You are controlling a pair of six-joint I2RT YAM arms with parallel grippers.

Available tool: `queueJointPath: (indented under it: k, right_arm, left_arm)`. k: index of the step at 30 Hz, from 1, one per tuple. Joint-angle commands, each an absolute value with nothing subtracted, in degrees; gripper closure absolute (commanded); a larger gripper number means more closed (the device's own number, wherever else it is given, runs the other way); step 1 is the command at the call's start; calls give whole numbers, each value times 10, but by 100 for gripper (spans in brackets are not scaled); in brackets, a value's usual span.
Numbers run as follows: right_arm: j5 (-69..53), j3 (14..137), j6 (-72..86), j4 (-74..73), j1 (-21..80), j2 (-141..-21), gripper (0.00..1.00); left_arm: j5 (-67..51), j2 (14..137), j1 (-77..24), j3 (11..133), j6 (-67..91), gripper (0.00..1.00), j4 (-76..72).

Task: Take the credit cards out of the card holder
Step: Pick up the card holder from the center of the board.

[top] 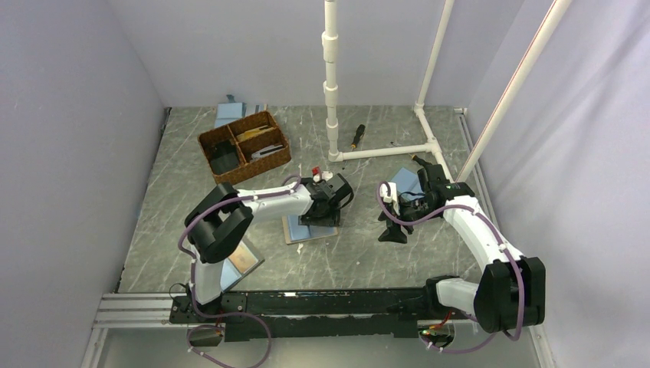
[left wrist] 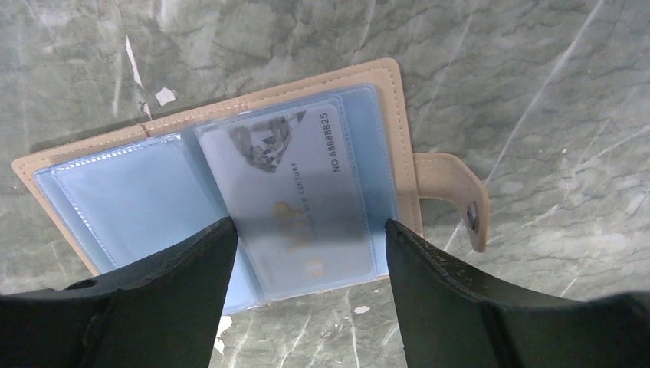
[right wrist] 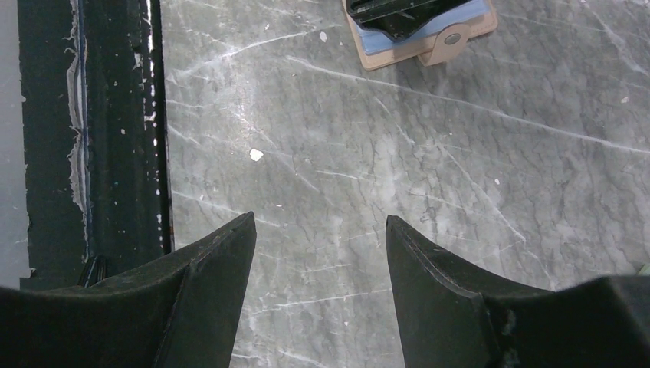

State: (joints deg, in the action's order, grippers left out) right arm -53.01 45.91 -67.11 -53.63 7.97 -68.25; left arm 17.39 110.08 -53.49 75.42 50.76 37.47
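On my left wrist feed the card holder (left wrist: 395, 115) lies open and flat on the table, directly under the left gripper (left wrist: 308, 228). Its two panels run from 9 o'clock to 3 o'clock across the view, with tan edging around a light-blue lining and clear sleeves. The snap tab (left wrist: 454, 195) sticks out at 3 o'clock. A pale card (left wrist: 295, 192) printed VIP sits in the right-hand sleeve (the number along its edge reads 88888825). The left-hand sleeve shows only blue to me.

The left gripper's jaws are spread wide. One fingertip (left wrist: 199, 261) is by the fold and the other is at the sleeve's outer edge, so the card lies between them. It holds nothing, and I can't tell whether the tips touch the plastic.

From above, the card holder (top: 297, 230) is near the middle of the table, with the left gripper (top: 322, 208) pointing down onto it. The right gripper (top: 392, 232) hangs near the holder, which lies at its 9 o'clock, and the two are apart. On the right wrist feed the right gripper (right wrist: 318, 218) is also spread and empty over bare surface. There the holder (right wrist: 383, 57) is at 1 o'clock and the black rail (right wrist: 84, 130) at 9 o'clock.

The table (top: 360, 261) is grey, marbled and scratched, with white flecks. A wicker basket (top: 245, 146) stands at 11 o'clock from the holder. A white pipe frame (top: 331, 84) rises at 12 o'clock, with a screwdriver (top: 357, 136) just beside its foot. Pale lilac walls close in on three sides.
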Motion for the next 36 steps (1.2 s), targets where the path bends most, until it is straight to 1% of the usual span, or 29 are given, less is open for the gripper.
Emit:
queueJointPath:
  k: [1, 14, 17, 22, 25, 31, 34, 36]
  right_arm:
    - [-556, 481, -692, -543, 82, -684, 35]
    - [-556, 481, -691, -544, 83, -679, 35]
    - [-557, 481, -692, -545, 83, -677, 35]
    - [-560, 481, -695, -547, 83, -675, 35]
    - [-562, 482, -696, -549, 83, -675, 35]
    - [-567, 482, -700, -553, 83, -675, 35]
    - [-574, 485, -703, -561, 83, -679, 35]
    - [-585, 488, -702, -567, 86, -684, 35]
  left_arm:
    - [174, 1077, -545, 751, 516, 24, 360]
    - [202, 1132, -546, 791, 532, 24, 418]
    - [209, 1140, -546, 785, 540, 24, 429]
    - [199, 1129, -545, 754, 549, 26, 408]
    - [199, 1116, -545, 739, 550, 29, 396]
    - [161, 1062, -532, 677, 543, 48, 327]
    - [136, 1030, -525, 638, 543, 52, 282]
    - [107, 1009, -518, 613, 542, 52, 248]
